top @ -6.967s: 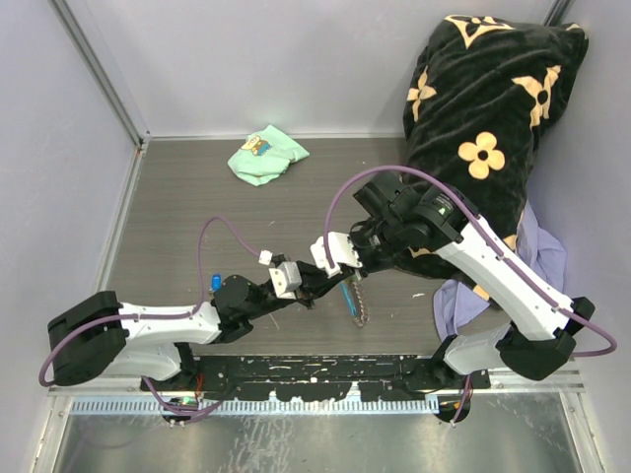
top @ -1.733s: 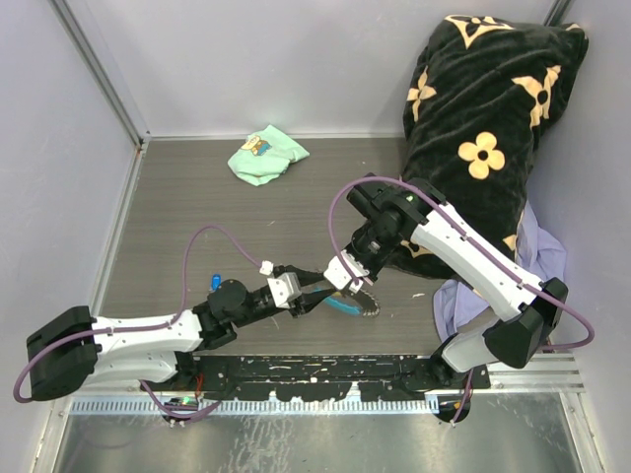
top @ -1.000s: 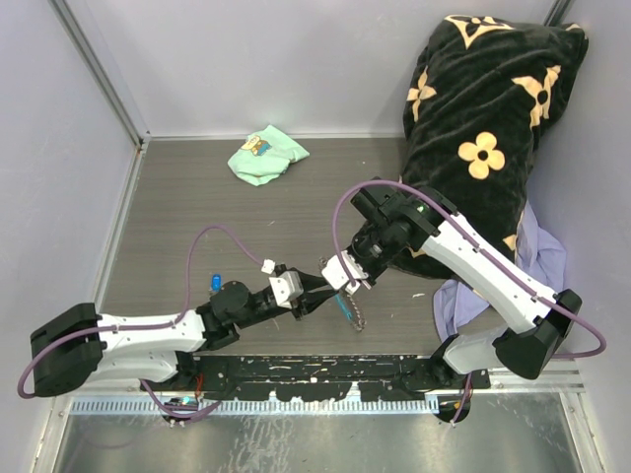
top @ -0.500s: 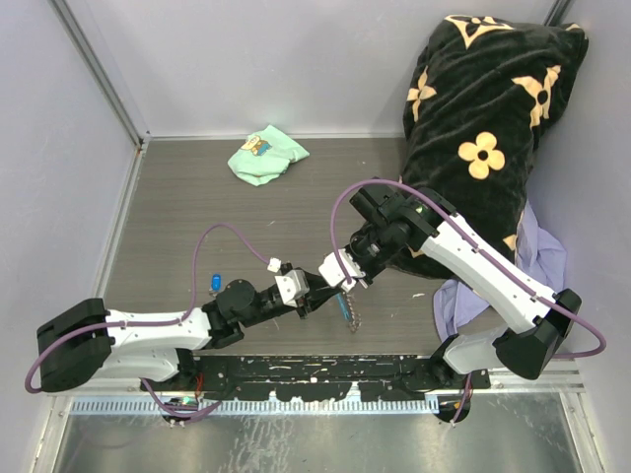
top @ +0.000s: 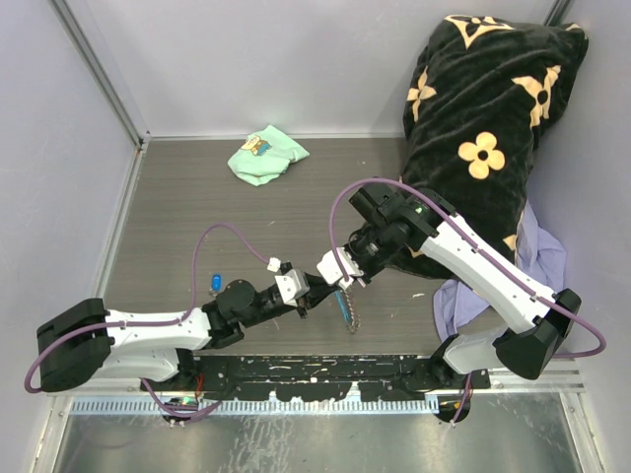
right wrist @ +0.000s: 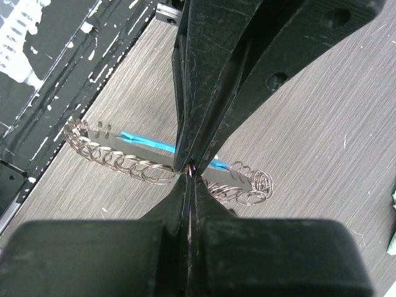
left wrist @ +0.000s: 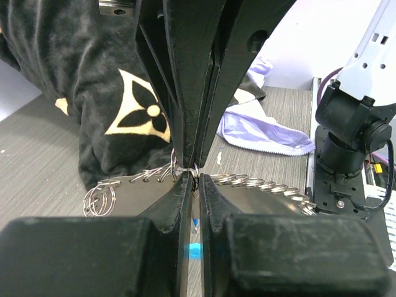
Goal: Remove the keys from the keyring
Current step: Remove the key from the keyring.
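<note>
Left gripper (left wrist: 193,179) narrowed, keyring (left wrist: 260,184) pinched between its tips

The left gripper (left wrist: 193,182) rises from the bottom edge, its black fingers only a thin slit apart, tips pinching the small silver ring of the keyring (left wrist: 193,172). The right gripper (left wrist: 190,162) comes down from above, fingers pressed together on the same ring. The link chain (left wrist: 260,184) trails to both sides. Behind, on the grey tabletop (left wrist: 37,161), lie a black flower-patterned blanket (left wrist: 80,80) and a lavender cloth (left wrist: 266,133).

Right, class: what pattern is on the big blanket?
The blanket is black with yellow flowers; top view shows it best.
</note>
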Robot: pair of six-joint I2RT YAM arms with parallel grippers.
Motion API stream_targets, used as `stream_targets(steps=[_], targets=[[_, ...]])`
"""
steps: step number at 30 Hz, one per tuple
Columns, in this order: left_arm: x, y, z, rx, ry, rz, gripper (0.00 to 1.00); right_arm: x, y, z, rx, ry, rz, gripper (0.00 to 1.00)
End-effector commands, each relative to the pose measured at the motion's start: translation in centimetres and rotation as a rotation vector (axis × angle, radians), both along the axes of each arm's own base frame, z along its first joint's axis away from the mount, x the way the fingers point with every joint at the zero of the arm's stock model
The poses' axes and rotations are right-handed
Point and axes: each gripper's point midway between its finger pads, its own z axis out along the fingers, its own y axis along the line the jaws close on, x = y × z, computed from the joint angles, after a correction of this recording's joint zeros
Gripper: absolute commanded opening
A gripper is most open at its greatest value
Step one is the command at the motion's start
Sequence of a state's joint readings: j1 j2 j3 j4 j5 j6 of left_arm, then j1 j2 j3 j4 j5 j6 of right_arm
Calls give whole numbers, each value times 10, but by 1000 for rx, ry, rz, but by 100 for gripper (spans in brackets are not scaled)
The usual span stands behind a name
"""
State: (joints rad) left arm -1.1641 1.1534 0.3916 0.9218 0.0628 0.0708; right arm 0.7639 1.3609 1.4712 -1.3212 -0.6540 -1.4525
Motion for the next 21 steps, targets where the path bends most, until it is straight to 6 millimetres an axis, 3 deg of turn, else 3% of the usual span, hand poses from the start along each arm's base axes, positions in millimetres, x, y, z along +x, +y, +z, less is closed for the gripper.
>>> stream_targets(steps=[1, 3, 11, 16, 21], targets=[[4, 0, 42, -97, -52, 23, 5, -4, 8, 19, 84, -29, 8, 1], [4, -1, 42, -88, -47, 25, 0, -4, 8, 18, 84, -24, 7, 1], [4, 4, 44, -90, -36, 33, 0, -8, 9, 18, 91, 15, -21, 1], [4, 9, 48, -106, -36, 44, 0, -7, 6, 25, 155, 89, -76, 23], [3, 14, 50, -119, -35, 53, 0, 3, -9, 50, 310, 185, -168, 35]])
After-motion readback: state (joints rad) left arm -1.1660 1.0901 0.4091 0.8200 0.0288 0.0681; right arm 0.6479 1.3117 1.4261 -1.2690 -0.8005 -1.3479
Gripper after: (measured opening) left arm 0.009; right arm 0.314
